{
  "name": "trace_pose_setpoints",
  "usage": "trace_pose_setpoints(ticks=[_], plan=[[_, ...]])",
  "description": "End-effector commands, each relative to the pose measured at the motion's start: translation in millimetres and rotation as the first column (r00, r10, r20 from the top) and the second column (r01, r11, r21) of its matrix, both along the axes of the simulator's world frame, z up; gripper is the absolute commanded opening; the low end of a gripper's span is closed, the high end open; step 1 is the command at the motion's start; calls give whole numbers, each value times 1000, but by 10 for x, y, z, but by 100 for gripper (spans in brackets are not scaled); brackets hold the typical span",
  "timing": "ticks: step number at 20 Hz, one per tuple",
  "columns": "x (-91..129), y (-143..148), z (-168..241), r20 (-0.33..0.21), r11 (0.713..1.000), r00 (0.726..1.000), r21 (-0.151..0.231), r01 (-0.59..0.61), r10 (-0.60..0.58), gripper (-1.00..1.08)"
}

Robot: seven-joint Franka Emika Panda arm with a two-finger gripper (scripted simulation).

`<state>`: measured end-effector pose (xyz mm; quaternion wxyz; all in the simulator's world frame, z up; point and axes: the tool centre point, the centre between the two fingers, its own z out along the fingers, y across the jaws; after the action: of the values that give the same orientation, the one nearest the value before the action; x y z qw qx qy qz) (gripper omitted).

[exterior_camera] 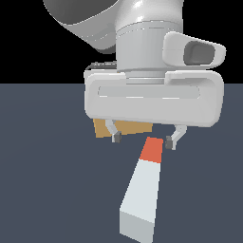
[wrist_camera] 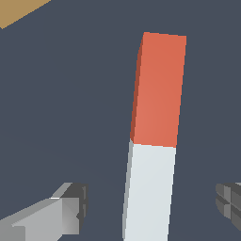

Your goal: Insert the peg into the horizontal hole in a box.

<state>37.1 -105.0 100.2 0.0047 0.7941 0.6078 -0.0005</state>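
Note:
The peg (exterior_camera: pixel 142 190) lies flat on the dark floor, a long pale grey-white bar with a short orange-red end (exterior_camera: pixel 153 149) pointing away toward the box. In the wrist view the peg (wrist_camera: pixel 148 188) runs between my two fingers, one finger (wrist_camera: pixel 61 214) on each side, with wide gaps. My gripper (exterior_camera: pixel 143 139) is open and hovers over the peg near where orange meets white, gripping nothing. The tan box (exterior_camera: pixel 124 127) stands just behind the gripper, mostly covered by the hand; only a corner of the box (wrist_camera: pixel 19 12) shows in the wrist view. The hole is hidden.
The white hand and arm (exterior_camera: pixel 152 95) fill the upper half of the exterior view and block the ground behind them. Dark flat floor (exterior_camera: pixel 47 190) surrounds the peg.

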Motion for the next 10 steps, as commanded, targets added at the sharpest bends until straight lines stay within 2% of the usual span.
trace_pose_setpoints(ticks=[1,6,10], plan=[[20,-134,-122,-1,999,999,3,39,-39,100],[28,-290,-261,-4,996,996,7,84,-84,100],[22,-308,-275,-6,996,996,7,87,-87,100]])
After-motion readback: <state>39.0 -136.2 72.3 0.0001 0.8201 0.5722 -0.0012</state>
